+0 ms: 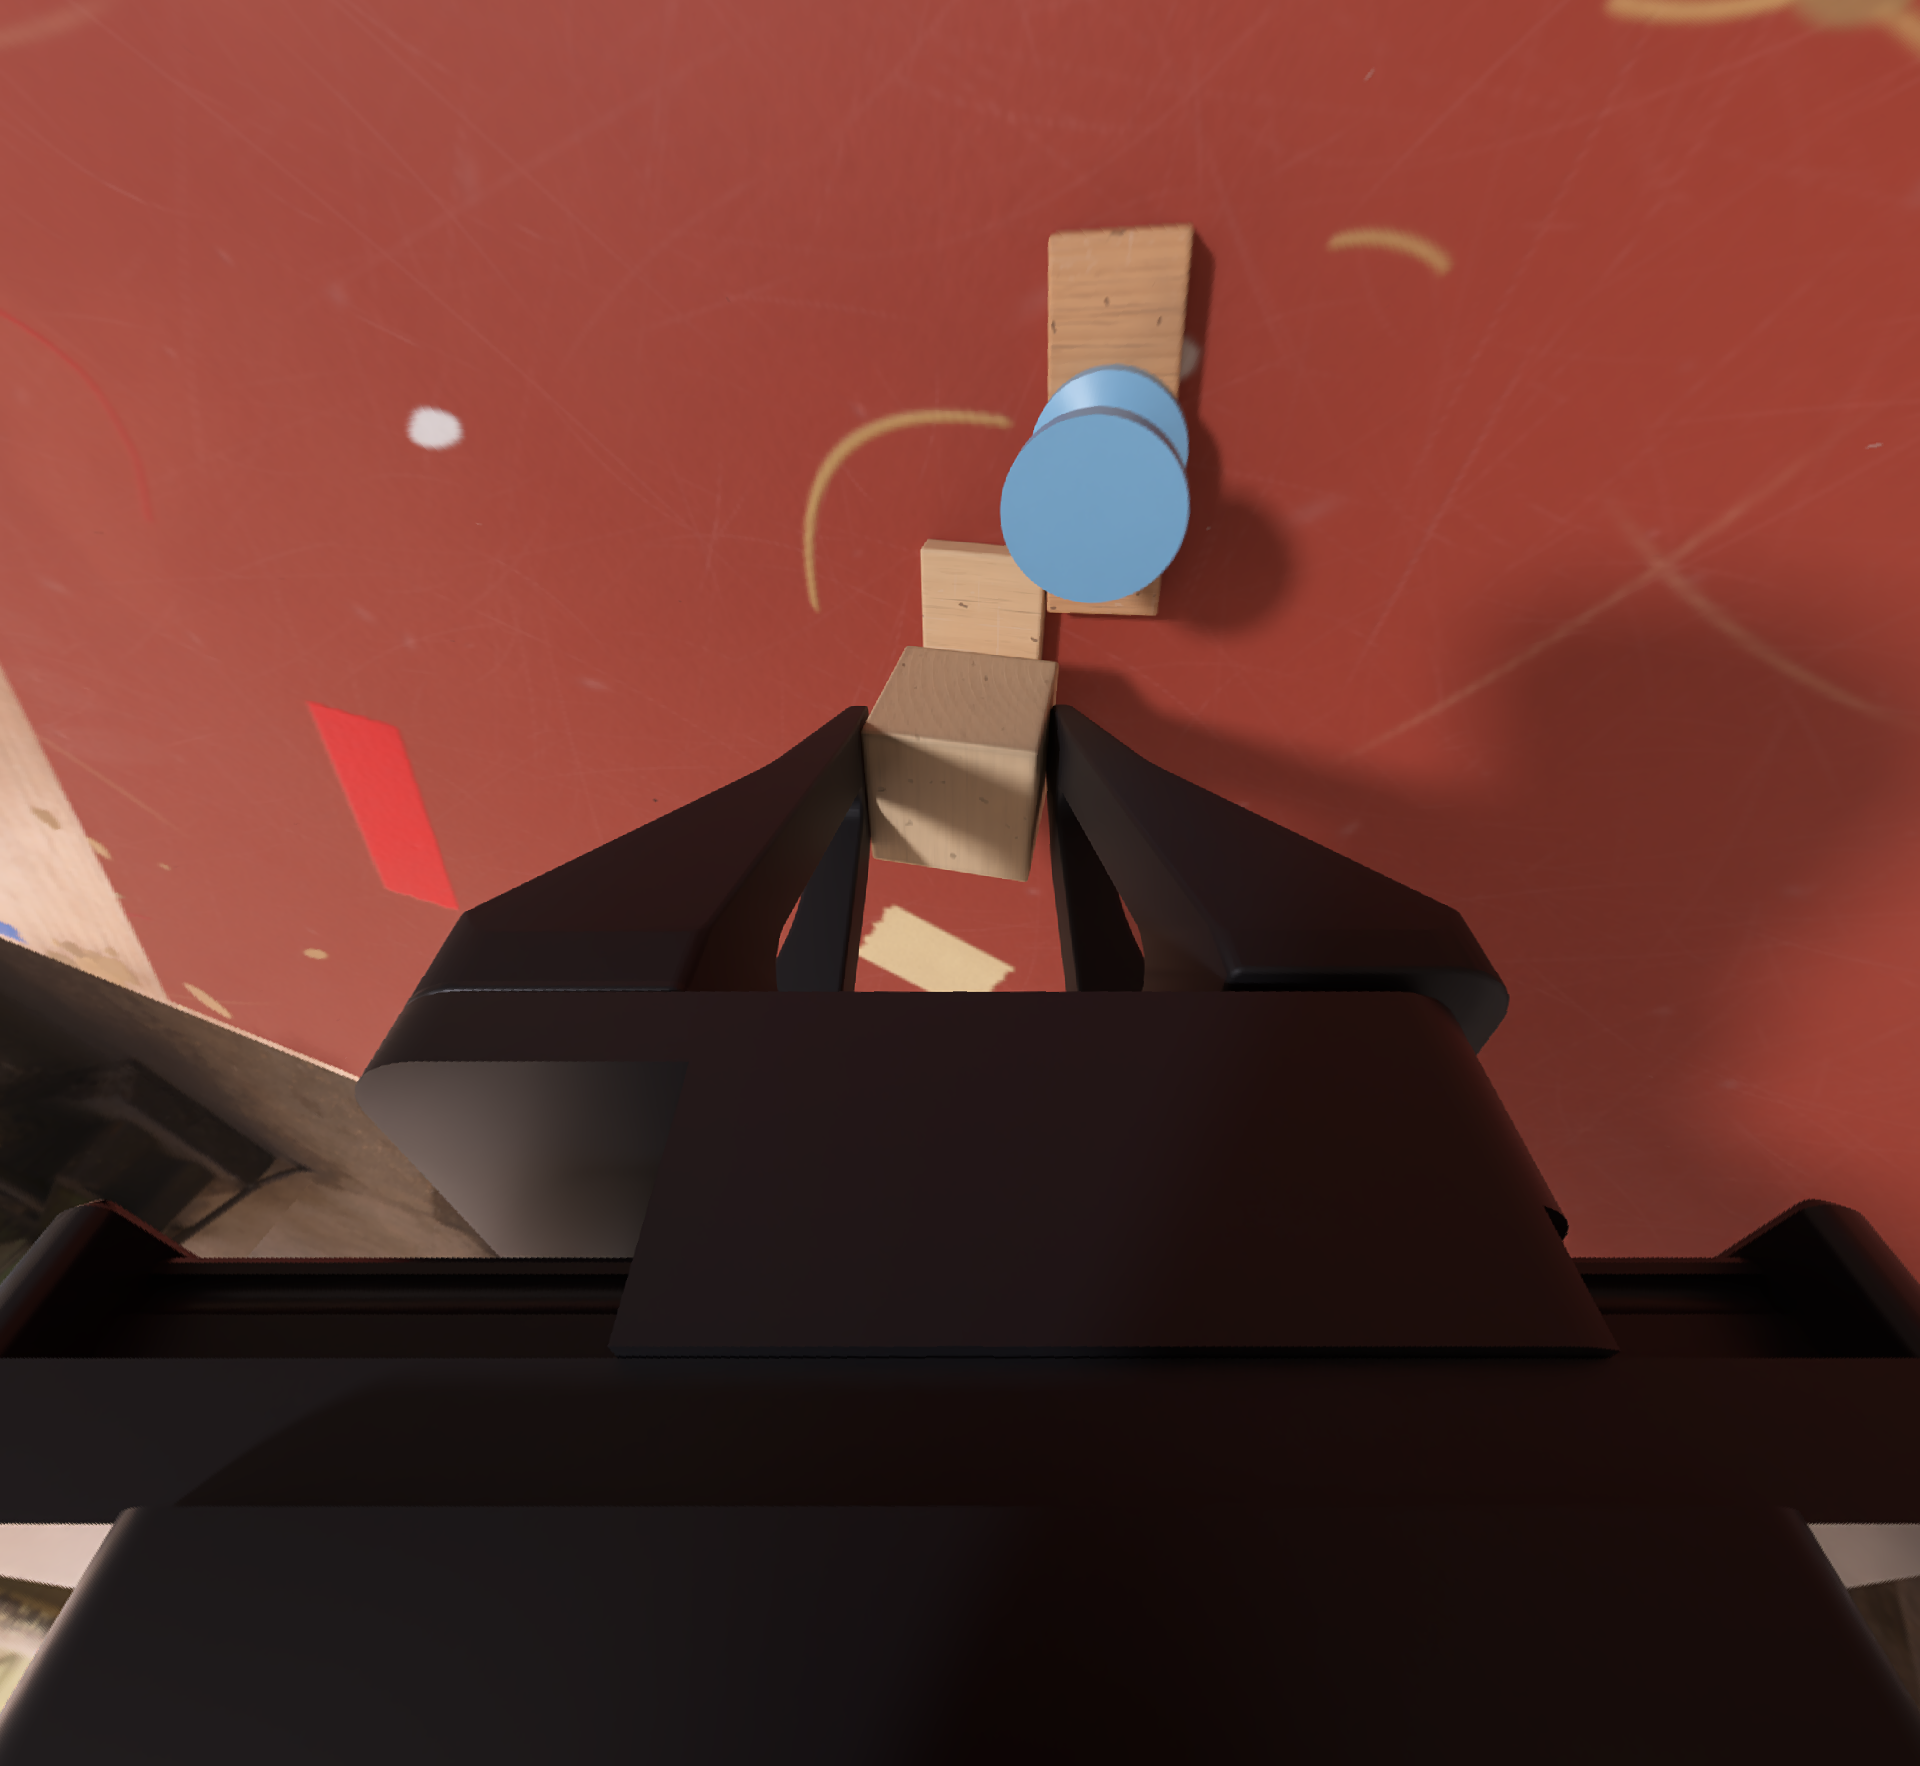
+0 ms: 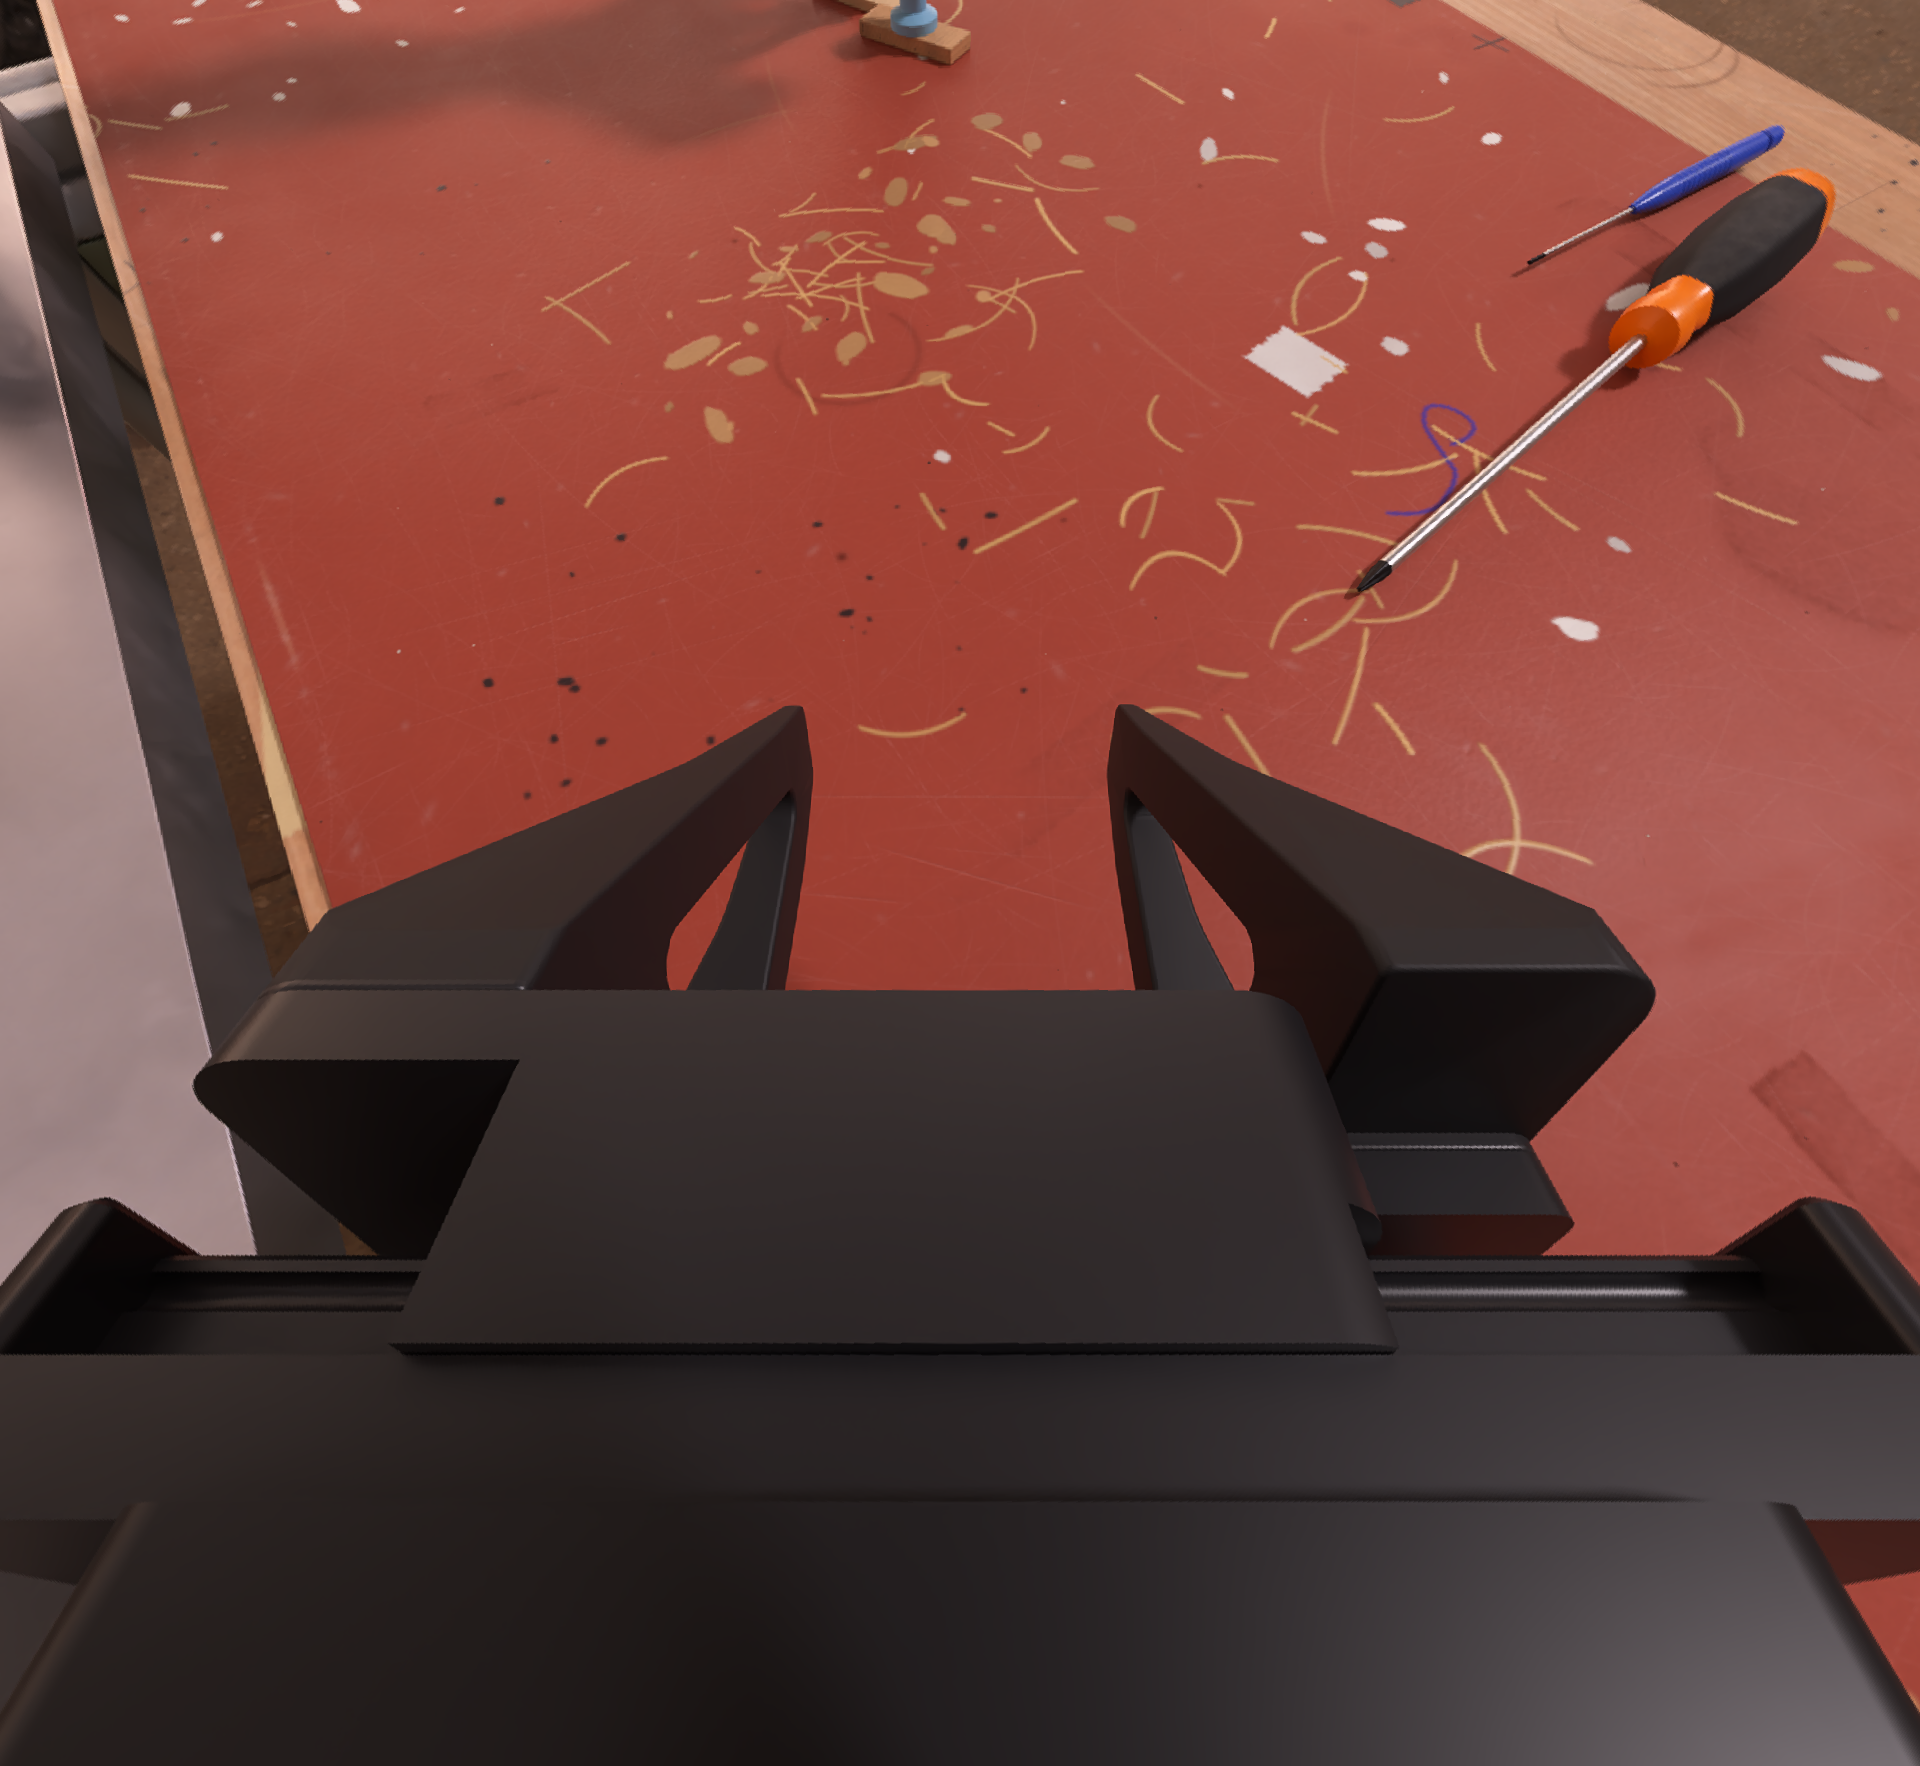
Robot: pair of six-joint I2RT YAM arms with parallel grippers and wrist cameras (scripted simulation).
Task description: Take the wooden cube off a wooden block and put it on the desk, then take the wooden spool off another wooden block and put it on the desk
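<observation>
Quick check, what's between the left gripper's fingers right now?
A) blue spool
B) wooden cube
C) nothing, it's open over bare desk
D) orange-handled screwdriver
B: in the left wrist view the left gripper has its two fingers pressed against opposite sides of the wooden cube, while the blue spool stands untouched on its wooden block beyond.
</observation>
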